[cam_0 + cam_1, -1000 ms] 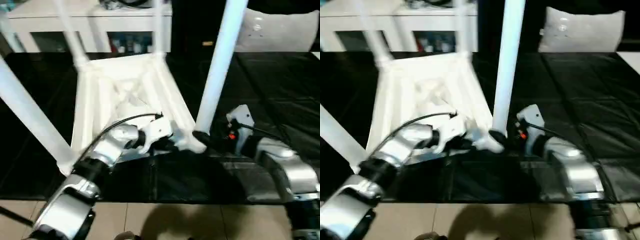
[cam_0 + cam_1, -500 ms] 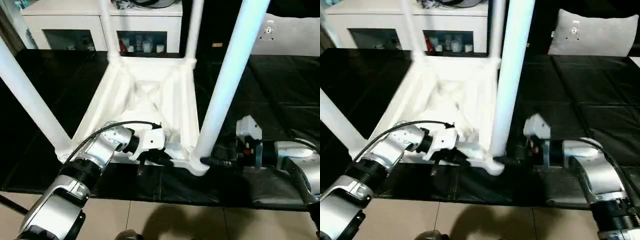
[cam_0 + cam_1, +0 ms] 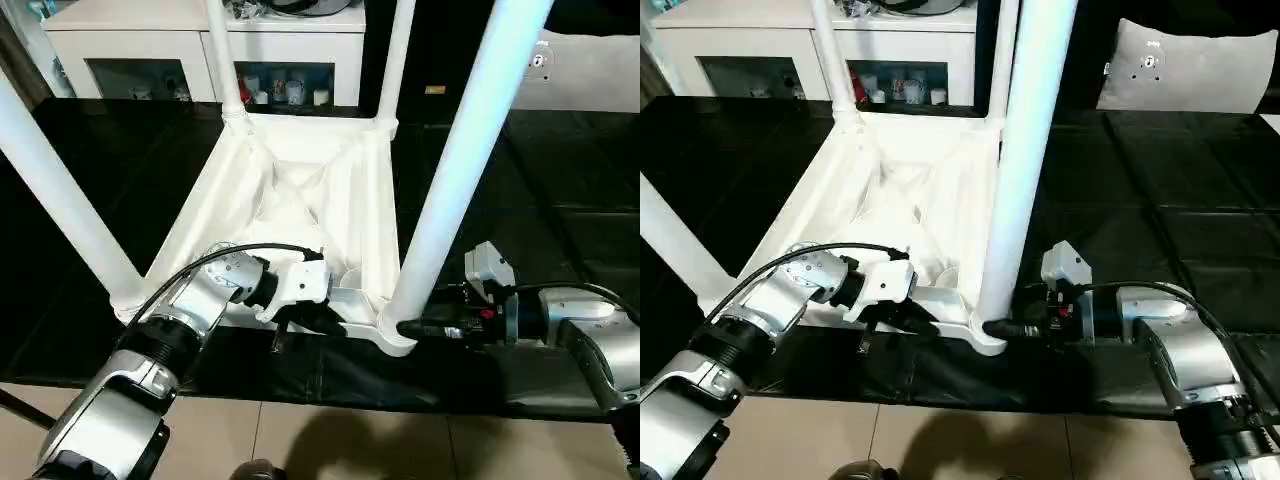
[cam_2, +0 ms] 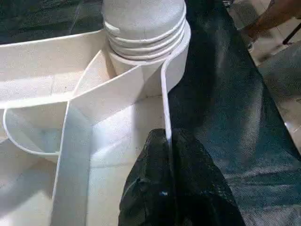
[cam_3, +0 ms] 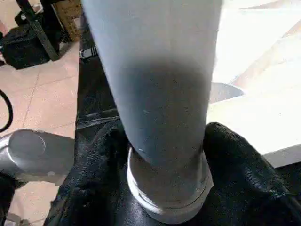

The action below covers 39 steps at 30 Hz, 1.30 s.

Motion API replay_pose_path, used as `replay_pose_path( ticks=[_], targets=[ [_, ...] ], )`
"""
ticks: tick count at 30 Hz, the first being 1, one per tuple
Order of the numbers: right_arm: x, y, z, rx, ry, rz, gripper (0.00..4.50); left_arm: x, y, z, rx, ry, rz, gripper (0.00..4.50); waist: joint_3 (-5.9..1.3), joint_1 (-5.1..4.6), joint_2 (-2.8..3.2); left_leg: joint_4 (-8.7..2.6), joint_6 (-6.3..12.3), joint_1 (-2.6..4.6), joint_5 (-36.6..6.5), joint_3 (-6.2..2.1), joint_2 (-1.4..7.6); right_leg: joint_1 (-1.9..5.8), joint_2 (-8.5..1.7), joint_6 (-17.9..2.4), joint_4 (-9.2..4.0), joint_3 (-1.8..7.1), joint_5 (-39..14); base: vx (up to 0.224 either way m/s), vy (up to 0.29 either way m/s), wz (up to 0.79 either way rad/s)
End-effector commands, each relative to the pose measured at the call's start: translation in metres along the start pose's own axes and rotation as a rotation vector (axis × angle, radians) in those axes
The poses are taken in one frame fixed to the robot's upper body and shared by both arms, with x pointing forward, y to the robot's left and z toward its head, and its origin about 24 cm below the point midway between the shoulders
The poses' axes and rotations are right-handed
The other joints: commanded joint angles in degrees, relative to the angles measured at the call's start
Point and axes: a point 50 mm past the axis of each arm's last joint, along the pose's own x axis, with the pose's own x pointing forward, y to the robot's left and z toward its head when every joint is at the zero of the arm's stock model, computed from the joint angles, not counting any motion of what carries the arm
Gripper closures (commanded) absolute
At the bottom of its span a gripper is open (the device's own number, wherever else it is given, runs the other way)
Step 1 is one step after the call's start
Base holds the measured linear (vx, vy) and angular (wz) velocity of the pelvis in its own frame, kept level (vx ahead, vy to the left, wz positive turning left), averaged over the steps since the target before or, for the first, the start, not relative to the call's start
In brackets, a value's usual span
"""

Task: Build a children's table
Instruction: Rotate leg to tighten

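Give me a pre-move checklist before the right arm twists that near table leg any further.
1. Upside-down white plastic table top flat on the black mat: ok.
2. Left gripper shut on the table top's thin rim wall: ok.
3. Right gripper jaws either side of the near long tapered white leg, at its base: ok.
4. Right jaws firmly clamped on the leg: cannot tell.
5. Leg upright in its round corner socket: ok.
6. Leg fully seated: cannot tell.
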Motion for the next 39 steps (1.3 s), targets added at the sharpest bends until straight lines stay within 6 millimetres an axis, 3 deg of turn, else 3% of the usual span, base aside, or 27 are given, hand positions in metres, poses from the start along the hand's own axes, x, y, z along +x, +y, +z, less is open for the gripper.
replay_pose_path(
  ticks=[1,4,10,13,15,16,18,19,20,21,22,23,24,25,27,28,30,32,33,36,39],
  targets=[
    [0.003,-0.001,0.005,-0.004,-0.018,0.020,2.16,0.004,-0.002,0.006,0.058,0.021,-0.069,4.50,-4.14,-0.08,-0.96,-3.38,5.36,0.55,-5.9,-0.94,3.67,3.26,-5.03,-13.0,-3.88,2.45,-7.2,0.000,0.000,0.00],
    [0.004,0.001,0.006,0.011,-0.035,0.037,2.48,0.004,-0.002,0.006,0.058,0.022,-0.070,4.50,-4.20,-0.03,-0.88,-3.38,5.21,0.61,-5.9,-0.93,3.71,3.30,-5.05,-13.0,-3.86,2.48,-6.9,0.000,0.000,0.00],
    [0.008,0.011,0.002,0.046,-0.048,0.077,2.55,0.005,-0.002,0.007,0.021,-0.006,-0.061,4.50,-4.25,0.12,-0.72,-3.33,5.36,0.57,-5.4,-0.93,3.74,3.35,-5.02,-13.4,-3.67,2.51,-5.1,0.000,0.000,0.00],
    [0.017,0.015,0.000,0.062,-0.061,0.040,2.55,0.010,0.004,0.010,-0.031,-0.027,0.007,4.50,-4.16,0.19,-0.92,-3.37,5.20,0.53,-5.7,-0.93,3.68,3.35,-5.08,-13.3,-3.79,2.50,-6.0,0.000,0.000,0.00],
    [0.028,0.012,0.000,0.087,-0.082,-0.046,2.55,0.016,0.008,0.014,-0.073,-0.042,0.064,4.50,-3.76,0.08,-0.78,-3.65,4.33,0.83,-7.8,-0.85,3.70,3.05,-5.08,-12.7,-4.36,2.51,-10.3,0.000,0.000,0.00],
    [0.029,0.012,0.000,0.091,-0.084,-0.058,2.55,0.017,0.009,0.015,-0.079,-0.044,0.071,4.50,-3.34,-0.35,-0.90,-3.99,2.53,1.08,-11.1,-1.03,3.37,3.06,-5.27,-10.6,-5.30,2.37,-18.8,0.000,0.000,0.00],
    [0.038,0.005,0.002,0.124,-0.108,-0.159,2.56,0.023,0.012,0.020,-0.100,-0.061,0.112,4.50,-3.11,-0.84,-0.87,-4.26,1.42,1.38,-12.9,-1.13,3.30,2.75,-5.17,-8.8,-5.85,2.47,-24.3,0.000,0.000,0.00],
    [0.049,-0.004,0.005,0.162,-0.125,-0.291,2.56,0.032,0.018,0.029,-0.136,-0.096,0.174,4.50,-3.03,-1.15,-0.82,-4.39,0.86,1.32,-13.2,-1.24,3.26,2.72,-5.15,-8.4,-5.91,2.44,-25.2,0.000,0.000,0.00],
    [0.062,-0.013,0.009,0.180,-0.113,-0.438,2.56,0.042,0.026,0.041,-0.181,-0.131,0.259,4.50,-2.89,-2.03,-0.89,-4.66,-0.54,1.09,-14.4,-1.55,3.11,2.85,-5.11,-7.7,-5.85,2.13,-27.5,0.000,0.000,0.00],
    [0.062,-0.013,0.009,0.180,-0.113,-0.438,2.56,0.042,0.026,0.041,-0.181,-0.131,0.259,4.50,-2.87,-2.49,-0.96,-4.74,-1.14,0.99,-15.1,-1.70,2.89,2.98,-5.02,-7.0,-5.91,1.88,-28.8,0.000,0.000,0.00],
    [0.066,-0.017,0.010,0.200,-0.099,-0.500,2.56,0.046,0.029,0.045,-0.198,-0.140,0.295,4.50,-3.14,-3.67,-1.02,-4.63,-1.27,1.08,-15.4,-1.85,2.50,3.11,-5.11,-5.3,-6.47,1.68,-30.6,0.000,0.000,0.00],
    [0.073,-0.024,0.010,0.263,-0.096,-0.603,2.56,0.051,0.035,0.052,-0.223,-0.149,0.362,4.50,-3.15,-4.05,-1.00,-4.62,-1.00,0.94,-15.0,-1.82,2.50,3.15,-5.09,-5.4,-6.48,1.72,-29.6,0.000,0.000,0.00],
    [0.075,-0.026,0.010,0.272,-0.096,-0.633,2.56,0.053,0.037,0.054,-0.234,-0.154,0.386,4.50,-3.32,-4.77,-0.87,-4.47,-0.40,0.74,-14.3,-1.70,2.43,3.09,-4.95,-6.3,-6.45,1.61,-26.8,0.000,0.000,0.00],
    [0.076,-0.026,0.011,0.273,-0.096,-0.637,2.56,0.053,0.037,0.054,-0.235,-0.154,0.389,4.50,-3.54,-4.86,-0.95,-4.37,-0.07,0.77,-13.7,-1.66,2.43,3.22,-5.01,-6.7,-6.41,1.54,-25.1,0.000,0.000,0.00],
    [0.084,-0.026,0.014,0.257,-0.123,-0.652,2.56,0.056,0.042,0.060,-0.239,-0.153,0.450,4.50,-3.82,-4.96,-1.16,-4.06,1.64,0.42,-11.0,-1.30,2.42,3.23,-4.92,-7.9,-6.04,1.63,-19.9,0.000,0.000,0.00],
    [0.085,-0.026,0.015,0.261,-0.138,-0.649,2.01,0.056,0.043,0.060,-0.236,-0.151,0.456,4.50,-4.06,-4.65,-1.24,-3.73,3.11,0.18,-8.6,-1.10,2.25,3.47,-5.06,-8.8,-5.77,1.66,-16.7,0.000,0.000,0.00],
    [0.083,-0.026,0.019,0.265,-0.184,-0.659,1.87,0.055,0.042,0.061,-0.228,-0.151,0.446,4.50,-4.00,-4.27,-1.12,-3.77,4.15,0.12,-7.1,-0.96,2.41,3.37,-4.96,-9.4,-5.60,1.59,-14.5,0.000,0.000,0.00],
    [0.082,-0.026,0.019,0.256,-0.187,-0.669,1.81,0.054,0.042,0.060,-0.225,-0.142,0.449,4.50,-4.14,-4.12,-1.00,-3.74,4.43,0.05,-6.1,-1.00,2.62,3.50,-5.00,-10.2,-5.24,1.61,-11.9,0.000,0.000,0.00],
    [0.078,-0.026,0.019,0.235,-0.189,-0.669,1.52,0.051,0.041,0.056,-0.210,-0.120,0.448,4.50,-4.07,-4.13,-0.89,-3.83,4.48,0.13,-6.2,-1.04,2.77,3.44,-4.88,-10.7,-5.10,1.56,-10.7,0.000,0.000,0.00],
    [0.065,-0.027,0.017,0.202,-0.187,-0.664,1.41,0.044,0.038,0.048,-0.192,-0.097,0.431,4.50,-3.95,-4.12,-0.53,-3.94,4.46,0.31,-8.1,-1.02,2.92,3.44,-4.94,-11.4,-5.22,1.58,-10.6,0.000,0.000,0.00],
    [0.045,-0.029,0.014,0.151,-0.177,-0.656,0.99,0.034,0.034,0.035,-0.169,-0.069,0.392,4.50,-3.92,-3.83,-0.55,-3.94,4.33,0.30,-9.1,-1.01,2.92,3.60,-5.07,-11.3,-5.30,1.65,-11.4,0.000,0.000,0.00]
  ],
)
